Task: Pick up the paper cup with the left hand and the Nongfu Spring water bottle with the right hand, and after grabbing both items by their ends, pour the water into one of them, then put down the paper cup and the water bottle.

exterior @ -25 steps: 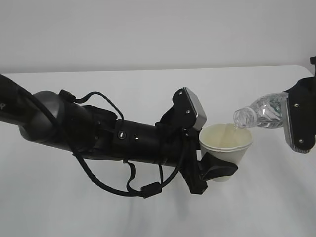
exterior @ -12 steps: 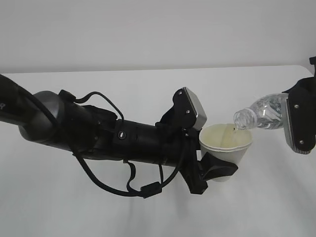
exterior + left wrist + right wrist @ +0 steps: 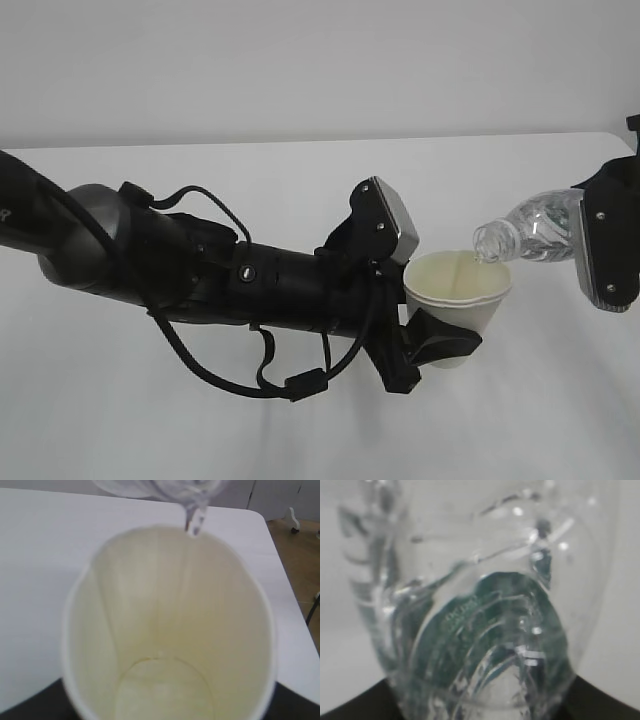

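Pouring at right of centre, the left hand (image 3: 425, 345) clamps the thin, crushable paper cup (image 3: 458, 297) low on its wall, while the right hand (image 3: 590, 245) grips the slippery Nongfu Spring water bottle (image 3: 528, 230) by its base

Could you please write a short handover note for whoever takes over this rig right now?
Left hand: shut on the paper cup, held upright above the table.
Right hand: shut on the Nongfu Spring water bottle, tipped with its open mouth over the cup's rim.
Done: both picked up; pour under way, with a thin stream of water entering the cup.
Left: finish pouring, right the bottle, set both down.
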`<state>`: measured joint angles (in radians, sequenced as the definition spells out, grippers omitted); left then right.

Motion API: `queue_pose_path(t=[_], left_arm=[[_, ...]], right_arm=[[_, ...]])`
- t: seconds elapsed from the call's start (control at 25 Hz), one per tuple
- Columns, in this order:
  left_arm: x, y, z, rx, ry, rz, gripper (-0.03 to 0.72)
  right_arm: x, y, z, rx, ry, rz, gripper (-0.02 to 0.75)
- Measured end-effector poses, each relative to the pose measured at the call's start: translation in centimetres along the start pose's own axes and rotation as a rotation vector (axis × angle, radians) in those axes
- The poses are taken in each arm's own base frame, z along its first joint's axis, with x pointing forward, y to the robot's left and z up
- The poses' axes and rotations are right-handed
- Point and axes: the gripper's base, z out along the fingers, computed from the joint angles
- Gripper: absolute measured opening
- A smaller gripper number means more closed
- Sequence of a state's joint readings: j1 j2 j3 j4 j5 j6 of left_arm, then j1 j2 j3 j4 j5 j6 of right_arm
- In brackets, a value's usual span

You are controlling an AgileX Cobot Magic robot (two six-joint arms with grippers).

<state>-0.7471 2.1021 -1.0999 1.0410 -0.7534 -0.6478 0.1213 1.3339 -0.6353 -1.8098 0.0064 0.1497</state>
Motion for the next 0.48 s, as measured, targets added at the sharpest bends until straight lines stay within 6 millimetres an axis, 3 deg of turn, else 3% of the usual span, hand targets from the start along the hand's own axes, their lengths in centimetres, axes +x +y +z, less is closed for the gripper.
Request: queue_pose_path(t=[0.48], left_arm=[[0.0, 0.0, 0.0, 0.0, 0.0, 0.0, 0.417]], right_arm=[[0.0, 0.0, 0.0, 0.0, 0.0, -0.017, 0.369]])
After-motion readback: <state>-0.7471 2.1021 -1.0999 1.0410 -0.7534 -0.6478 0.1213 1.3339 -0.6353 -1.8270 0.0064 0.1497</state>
